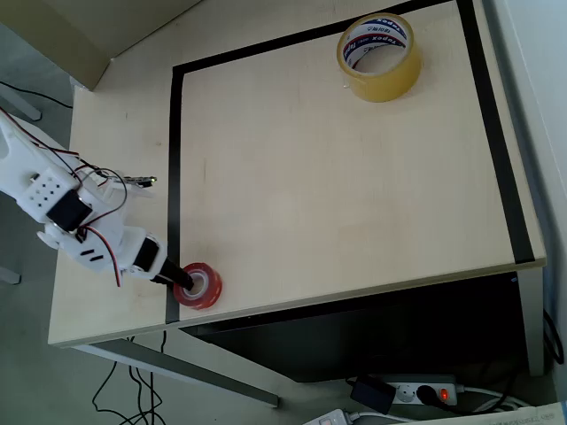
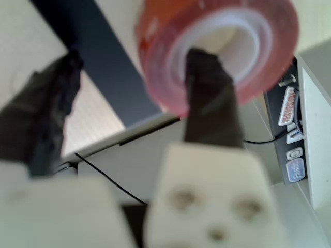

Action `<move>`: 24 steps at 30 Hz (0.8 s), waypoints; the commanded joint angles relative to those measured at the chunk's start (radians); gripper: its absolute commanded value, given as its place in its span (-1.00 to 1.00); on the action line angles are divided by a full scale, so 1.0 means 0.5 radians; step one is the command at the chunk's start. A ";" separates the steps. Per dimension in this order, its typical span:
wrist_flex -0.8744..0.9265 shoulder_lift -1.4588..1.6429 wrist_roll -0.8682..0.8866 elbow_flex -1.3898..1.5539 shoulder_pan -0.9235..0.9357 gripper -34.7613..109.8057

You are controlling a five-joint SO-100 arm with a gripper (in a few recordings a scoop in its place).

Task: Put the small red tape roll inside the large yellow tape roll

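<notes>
Gripper (image 1: 174,278) sits at the lower left of the tabletop (image 1: 337,186) in the overhead view, right on the black tape border (image 1: 174,159). Wrist view: the two dark fingers stand well apart. The right finger (image 2: 207,98) pokes into the pale core of the small red tape roll (image 2: 217,49); the left finger (image 2: 49,111) is outside the ring, clear of it, with a visible gap to the red wall. Jaws not clamped on the roll; only one finger meets it.

Overhead view: small red tape roll (image 1: 200,285) lies flat near the front edge of the tabletop, just inside the border corner, touching the gripper tip.

Large yellow tape roll (image 1: 379,56) lies flat at the far right corner of the bordered area, well apart from the red roll, hole facing up. Bare tabletop between the two.

Below the front edge: a power strip (image 1: 423,390) and cables on the floor.
</notes>
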 commanded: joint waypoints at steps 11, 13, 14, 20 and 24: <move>0.064 0.202 -0.518 -0.156 -0.012 -0.52; 0.071 0.273 -0.285 -0.160 -0.101 -0.52; 0.083 0.325 -0.227 -0.160 -0.156 -0.52; 0.138 0.479 0.353 -0.518 -0.623 -0.52; 0.325 0.270 0.626 -1.052 -1.043 -0.52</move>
